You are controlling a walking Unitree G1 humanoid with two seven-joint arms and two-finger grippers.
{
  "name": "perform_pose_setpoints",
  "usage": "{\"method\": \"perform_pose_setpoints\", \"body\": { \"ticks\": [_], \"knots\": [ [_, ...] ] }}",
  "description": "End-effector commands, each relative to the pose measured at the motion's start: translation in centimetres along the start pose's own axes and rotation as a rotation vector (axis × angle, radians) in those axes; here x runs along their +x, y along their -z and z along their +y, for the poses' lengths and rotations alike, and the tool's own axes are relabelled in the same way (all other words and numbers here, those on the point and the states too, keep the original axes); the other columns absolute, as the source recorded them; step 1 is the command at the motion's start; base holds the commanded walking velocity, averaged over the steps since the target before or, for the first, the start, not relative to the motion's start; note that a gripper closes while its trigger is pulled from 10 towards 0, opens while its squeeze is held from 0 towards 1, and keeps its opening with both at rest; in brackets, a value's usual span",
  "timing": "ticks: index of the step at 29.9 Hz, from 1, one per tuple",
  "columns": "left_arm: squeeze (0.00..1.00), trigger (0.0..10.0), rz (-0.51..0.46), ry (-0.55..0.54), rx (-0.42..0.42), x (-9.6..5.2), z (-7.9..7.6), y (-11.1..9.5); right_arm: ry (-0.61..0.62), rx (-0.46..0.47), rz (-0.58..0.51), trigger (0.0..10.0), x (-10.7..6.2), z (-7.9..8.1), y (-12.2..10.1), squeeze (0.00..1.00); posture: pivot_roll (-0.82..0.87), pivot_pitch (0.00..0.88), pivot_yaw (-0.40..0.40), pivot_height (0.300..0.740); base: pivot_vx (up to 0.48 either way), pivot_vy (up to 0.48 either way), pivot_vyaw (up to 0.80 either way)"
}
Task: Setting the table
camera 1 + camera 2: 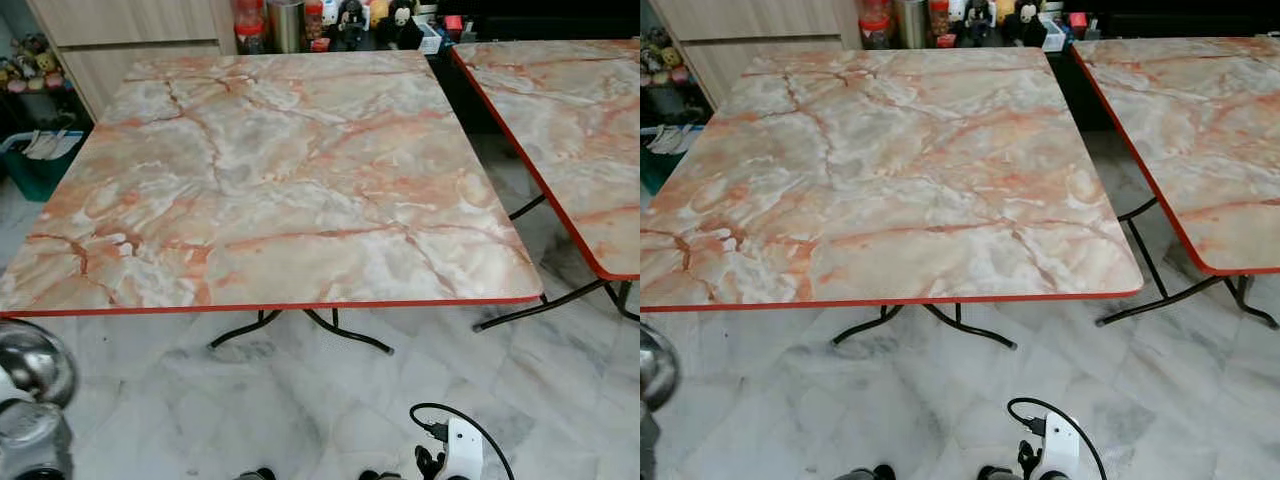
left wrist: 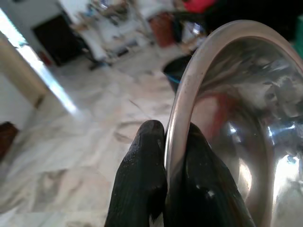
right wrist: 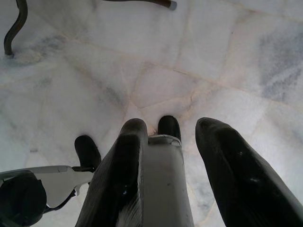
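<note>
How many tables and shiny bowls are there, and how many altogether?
Marble-patterned tables: 2, the near table and the second table to its right.
Shiny metal bowls: 1, the bowl, its rim pinched in the jaws of the left gripper.
Total: 3

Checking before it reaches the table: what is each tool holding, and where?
Left tool pinches a steel bowl by its rim. Right tool is open and holds nothing.

No readable text, labels or numbers.
</note>
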State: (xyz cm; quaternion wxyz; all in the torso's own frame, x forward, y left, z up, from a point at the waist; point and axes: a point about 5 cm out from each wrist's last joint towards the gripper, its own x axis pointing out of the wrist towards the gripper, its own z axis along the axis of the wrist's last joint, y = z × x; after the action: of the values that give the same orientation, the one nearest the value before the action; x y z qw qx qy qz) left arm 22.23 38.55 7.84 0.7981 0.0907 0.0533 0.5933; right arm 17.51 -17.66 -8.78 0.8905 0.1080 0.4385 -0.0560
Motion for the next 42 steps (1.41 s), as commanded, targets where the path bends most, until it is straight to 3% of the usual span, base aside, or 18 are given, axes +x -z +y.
{"method": "perform_pose_setpoints", "body": {
  "ticks": [1, 2, 5, 6, 7, 9, 12, 16, 17, 26, 27, 28, 29, 31, 37, 38, 40, 42],
  "knots": [
    [0.0, 10.0, -0.066, -0.062, 0.011, 1.0, 0.5, -1.9, 0.002, 0.004, 0.005, 10.0, -0.1, -0.1, 0.2, 0.0, 0.02, 0.152, 0.02, 0.74, 0.0, 0.0, 0.0],
    [0.0, 10.0, -0.123, -0.112, 0.018, 1.7, 0.9, -3.5, 0.002, 0.005, 0.005, 10.0, -0.1, -0.1, 0.2, 0.0, 0.02, 0.152, 0.021, 0.74, 0.0, 0.0, 0.0],
    [0.0, 10.0, -0.17, -0.142, -0.021, 2.2, 1.1, -5.1, 0.001, 0.005, 0.005, 10.0, -0.1, -0.1, 0.3, 0.0, 0.02, 0.152, 0.02, 0.74, 0.0, 0.0, 0.0],
    [0.0, 10.0, -0.25, -0.131, -0.047, 2.3, 0.8, -7.1, 0.001, 0.006, 0.006, 10.0, -0.1, -0.1, 0.3, 0.0, 0.02, 0.152, 0.021, 0.74, 0.0, 0.0, 0.0],
    [0.0, 10.0, -0.25, -0.131, -0.047, 2.3, 0.8, -7.1, 0.001, 0.006, 0.006, 10.0, -0.1, -0.1, 0.3, 0.0, 0.02, 0.152, 0.021, 0.74, 0.0, 0.0, 0.0],
    [0.0, 10.0, -0.378, -0.115, -0.069, 1.9, 0.0, -10.5, 0.001, 0.005, 0.006, 10.0, -0.1, -0.1, 0.3, 0.0, 0.02, 0.153, 0.019, 0.74, 0.0, 0.0, 0.0],
    [0.0, 10.0, -0.464, -0.094, -0.106, 1.5, -0.7, -13.0, 0.001, 0.006, 0.006, 10.0, -0.1, -0.1, 0.3, 0.0, 0.02, 0.154, 0.019, 0.74, 0.0, 0.0, 0.0],
    [0.0, 10.0, -0.603, 0.122, -0.238, -0.7, -3.9, -17.8, 0.001, 0.004, 0.007, 10.0, -0.1, -0.1, 0.3, 0.0, 0.02, 0.156, 0.019, 0.74, 0.0, 0.0, 0.0],
    [0.0, 10.0, -0.599, 0.307, -0.359, -2.4, -6.2, -19.9, 0.001, 0.004, 0.008, 10.0, -0.1, -0.1, 0.4, 0.0, 0.02, 0.156, 0.019, 0.74, 0.0, 0.0, 0.0],
    [0.0, 10.0, -0.325, 0.882, -0.596, -8.2, -12.7, -21.4, 0.011, 0.01, 0.019, 10.0, -0.2, -0.5, 0.8, 0.0, 0.01, 0.156, 0.022, 0.74, 0.0, 0.0, 0.0],
    [0.0, 10.0, -0.198, 0.985, -0.53, -9.1, -14.2, -20.6, 0.014, 0.012, 0.02, 10.0, -0.3, -0.7, 0.8, 0.0, 0.01, 0.158, 0.026, 0.74, 0.0, 0.0, 0.0],
    [0.0, 10.0, -0.198, 0.985, -0.53, -9.1, -14.2, -20.6, 0.014, 0.012, 0.02, 10.0, -0.3, -0.7, 0.8, 0.0, 0.01, 0.158, 0.026, 0.74, 0.0, 0.0, 0.0],
    [0.0, 10.0, -0.076, 1.047, -0.488, -9.6, -15.2, -19.8, 0.015, 0.012, 0.021, 10.0, -0.3, -0.7, 0.8, 0.0, 0.01, 0.153, 0.027, 0.74, 0.0, 0.0, 0.0],
    [0.0, 10.0, 0.015, 1.101, -0.492, -10.3, -15.8, -19.4, 0.016, 0.013, 0.021, 10.0, -0.3, -0.8, 0.8, 0.0, 0.0, 0.155, 0.031, 0.74, 0.0, 0.0, 0.0],
    [0.0, 10.0, 0.305, 1.209, -0.611, -12.4, -16.8, -19.8, 0.011, -0.005, 0.025, 10.0, -0.3, -0.8, 0.8, 0.0, 0.01, 0.152, 0.035, 0.74, 0.0, 0.0, 0.0],
    [0.0, 10.0, 0.305, 1.209, -0.611, -12.4, -16.8, -19.8, 0.011, -0.005, 0.025, 10.0, -0.3, -0.8, 0.8, 0.0, 0.01, 0.152, 0.035, 0.74, 0.0, 0.0, 0.0],
    [0.0, 10.0, 0.449, 1.245, -0.607, -13.6, -17.3, -19.1, 0.011, -0.002, 0.027, 10.0, -0.3, -0.8, 0.8, 0.0, 0.01, 0.152, 0.038, 0.74, 0.0, 0.0, 0.0],
    [0.0, 10.0, 0.494, 1.271, -0.584, -14.6, -17.6, -18.5, 0.012, 0.0, 0.028, 10.0, -0.3, -0.9, 0.9, 0.0, 0.01, 0.154, 0.039, 0.74, 0.0, 0.0, 0.0]
  ]
}}
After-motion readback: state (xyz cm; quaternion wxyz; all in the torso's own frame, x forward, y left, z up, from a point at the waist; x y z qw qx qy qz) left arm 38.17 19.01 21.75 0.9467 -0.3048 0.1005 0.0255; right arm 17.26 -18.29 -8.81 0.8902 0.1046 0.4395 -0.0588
